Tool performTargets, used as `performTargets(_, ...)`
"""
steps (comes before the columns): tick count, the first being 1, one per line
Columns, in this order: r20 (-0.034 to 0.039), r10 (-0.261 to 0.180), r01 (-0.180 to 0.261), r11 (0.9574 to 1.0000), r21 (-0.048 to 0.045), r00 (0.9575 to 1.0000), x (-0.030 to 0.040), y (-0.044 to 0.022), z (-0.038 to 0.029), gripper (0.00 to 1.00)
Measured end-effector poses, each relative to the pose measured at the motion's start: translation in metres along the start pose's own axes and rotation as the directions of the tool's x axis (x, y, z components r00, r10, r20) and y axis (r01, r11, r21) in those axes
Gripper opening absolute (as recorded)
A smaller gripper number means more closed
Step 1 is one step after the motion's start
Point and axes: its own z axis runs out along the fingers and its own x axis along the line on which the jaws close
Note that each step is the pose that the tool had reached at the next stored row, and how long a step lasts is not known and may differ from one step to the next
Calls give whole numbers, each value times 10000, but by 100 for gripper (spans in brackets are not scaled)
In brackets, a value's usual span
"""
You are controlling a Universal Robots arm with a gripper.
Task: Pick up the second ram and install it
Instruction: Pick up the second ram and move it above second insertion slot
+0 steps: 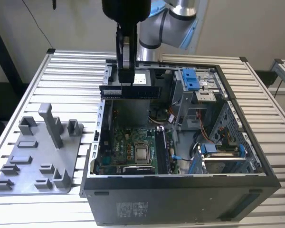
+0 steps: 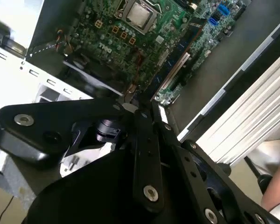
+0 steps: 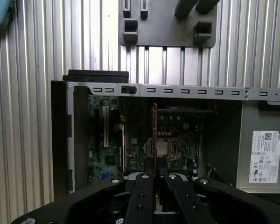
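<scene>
The second ram [image 1: 130, 91], a long dark strip, hangs level above the back of the open computer case [image 1: 180, 190]. My gripper [image 1: 126, 81] is shut on its middle from above. In the first wrist view the ram [image 3: 155, 133] shows edge-on as a thin line running out from between my fingers [image 3: 144, 179], over the green motherboard [image 3: 177, 135]. In the second wrist view my gripper [image 2: 141, 108] is closed above the motherboard [image 2: 130, 37]. The memory slots [image 1: 162, 149] lie beside the processor [image 1: 142, 153], lower than the ram and nearer the case front.
A grey plastic tray [image 1: 33, 164] with upright posts sits on the slatted table at the exterior view's left of the case. Blue drive brackets [image 1: 191, 78] and a metal drive cage stand in the case on the exterior view's right. The case walls ring the motherboard.
</scene>
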Motion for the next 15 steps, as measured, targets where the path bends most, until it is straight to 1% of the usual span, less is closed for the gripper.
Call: performTargets(15,2,0,0,10000,1,10000,-1,-476,-1,14)
